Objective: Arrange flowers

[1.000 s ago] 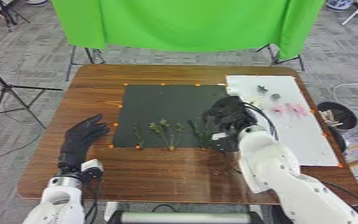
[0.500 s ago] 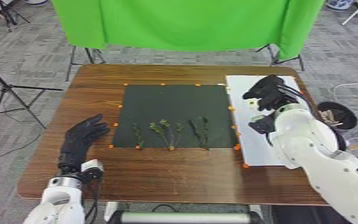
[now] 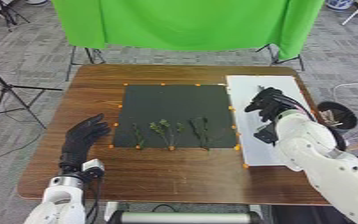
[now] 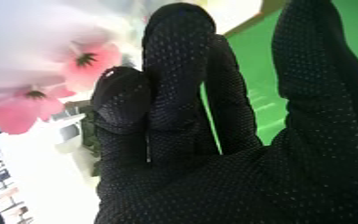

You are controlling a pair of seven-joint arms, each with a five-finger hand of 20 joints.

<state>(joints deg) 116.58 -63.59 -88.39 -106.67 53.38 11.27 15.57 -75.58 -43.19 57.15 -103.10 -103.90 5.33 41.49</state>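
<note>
Green flower stems (image 3: 167,132) lay on the dark mat (image 3: 171,107) on the brown bench (image 3: 158,172), as I saw from my head view. They were at the side of the mat nearest me, next to each other. The ones in the middle had light green tips, and the ones on the right looked long and thin. Little orange dots (image 3: 111,146) went along the edges of the mat. To the right of it was a white board (image 3: 264,155), and my right robot hand (image 3: 268,103) was over that. My left robot hand (image 3: 85,131) was on the left part of the bench, near the mat, with its fingers bent and nothing in it. A dark bin (image 3: 334,104) stood next to the right side of the bench, and a green cloth (image 3: 189,25) hung past the far side.

In my right wrist view, my right robot hand (image 4: 211,185) was partly open. Its fingers were nearly straight, and the thumb stuck out well apart from them. Pink flowers (image 4: 104,54) with dark middles were near the fingers, but I could not tell if they touched. The green cloth was behind the hand, a bit blurry.
</note>
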